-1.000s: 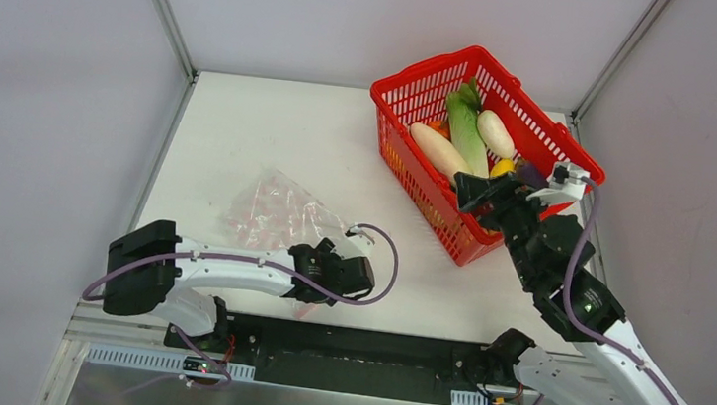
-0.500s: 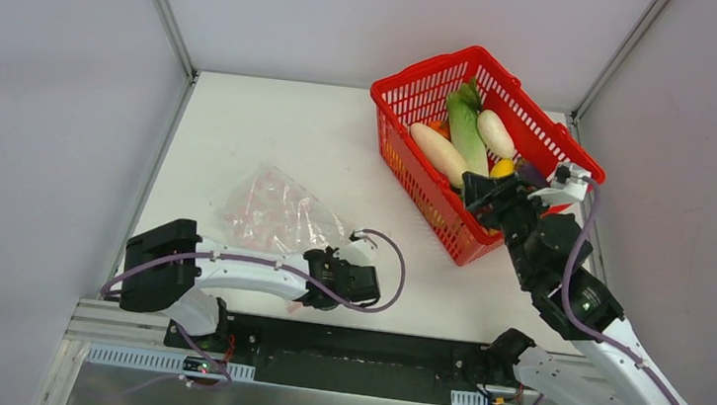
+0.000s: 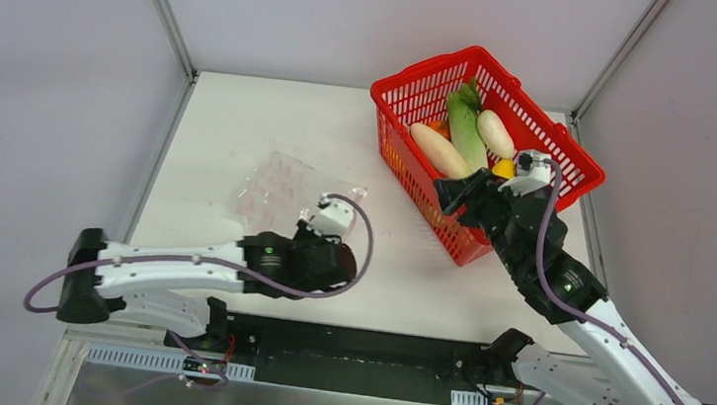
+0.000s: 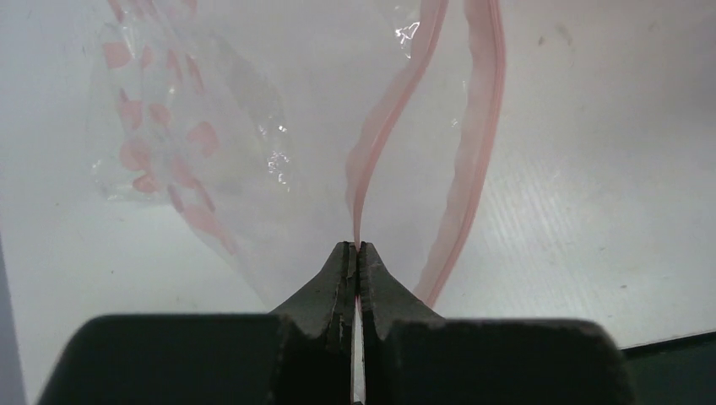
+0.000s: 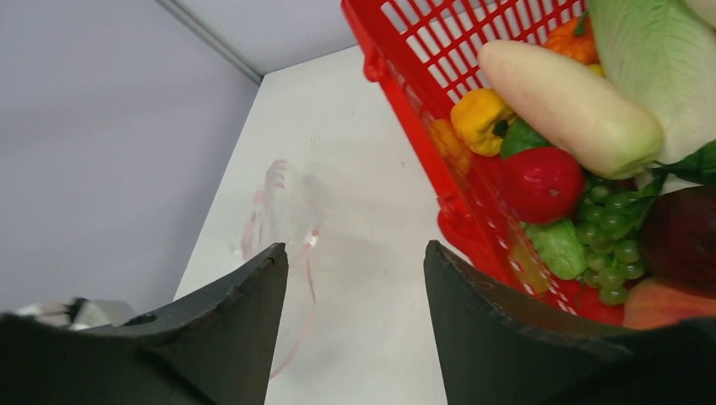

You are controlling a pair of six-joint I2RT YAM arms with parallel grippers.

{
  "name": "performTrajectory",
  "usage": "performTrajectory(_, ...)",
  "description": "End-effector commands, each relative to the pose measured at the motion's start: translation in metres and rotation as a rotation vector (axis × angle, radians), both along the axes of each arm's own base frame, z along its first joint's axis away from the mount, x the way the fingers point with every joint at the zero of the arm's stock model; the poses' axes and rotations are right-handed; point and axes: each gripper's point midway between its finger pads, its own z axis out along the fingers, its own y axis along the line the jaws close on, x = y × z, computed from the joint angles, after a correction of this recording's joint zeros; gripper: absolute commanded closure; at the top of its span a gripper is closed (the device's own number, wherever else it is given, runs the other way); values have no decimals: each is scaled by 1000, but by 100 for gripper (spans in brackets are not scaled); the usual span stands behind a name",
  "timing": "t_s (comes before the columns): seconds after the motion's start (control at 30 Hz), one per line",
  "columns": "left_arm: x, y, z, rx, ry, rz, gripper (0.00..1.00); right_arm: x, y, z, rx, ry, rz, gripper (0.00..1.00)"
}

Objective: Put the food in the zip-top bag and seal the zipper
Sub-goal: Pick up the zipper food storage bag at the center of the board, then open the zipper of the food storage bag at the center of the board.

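Zip-top bag point(image 3: 276, 190): empty, on your table left of centre. Zipper point(image 4: 488, 84) unsealed, one lip clamped in your left gripper point(image 4: 356, 253). Food point(image 3: 466, 129): all in red basket point(image 3: 415, 94). Right gripper point(image 5: 355, 253): jaws apart, holding nothing. Loading and sealing remain.

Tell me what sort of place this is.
Probably a robot lab test cell, not a kitchen: a white table boxed in by plain grey panels, the left arm and right arm bolted at its near edge, and a red basket of plastic toy food near a zip-top bag.
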Motion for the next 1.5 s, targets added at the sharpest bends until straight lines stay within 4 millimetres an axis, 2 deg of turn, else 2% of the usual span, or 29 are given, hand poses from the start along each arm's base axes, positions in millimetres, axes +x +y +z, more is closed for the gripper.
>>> performTrajectory(0.0,6,15,46,-216,-121,40,100,-9,37,25,89,-6,174,37)
performTrajectory(0.1,5,19,59,-355,-147,41,100,-15,65,23,166,32,290,34)
performTrajectory(0.17,5,25,64,-409,-167,59,100,-29,91,20,218,70,436,33)
performTrajectory(0.33,8,35,78,-437,-199,98,100,-42,137,11,264,187,653,30)
performTrajectory(0.47,9,28,84,-445,-191,103,100,-49,162,-9,228,253,735,32)
performTrajectory(0.6,10,16,89,-457,-177,94,100,-51,181,-30,178,296,762,35)
performTrajectory(0.77,9,8,95,-467,-158,80,100,-39,192,-51,141,341,721,48)
performTrajectory(1.13,6,11,91,-416,-130,70,100,-25,214,-66,128,370,697,48)
performTrajectory(1.27,6,11,90,-388,-125,73,100,-20,215,-66,112,380,661,42)
performTrajectory(1.33,6,10,92,-375,-121,66,100,-15,215,-67,104,377,638,47)
performTrajectory(1.37,5,11,93,-365,-119,65,100,-13,215,-68,100,374,628,54)
performTrajectory(1.47,6,13,96,-365,-127,71,100,-9,216,-75,81,389,616,84)
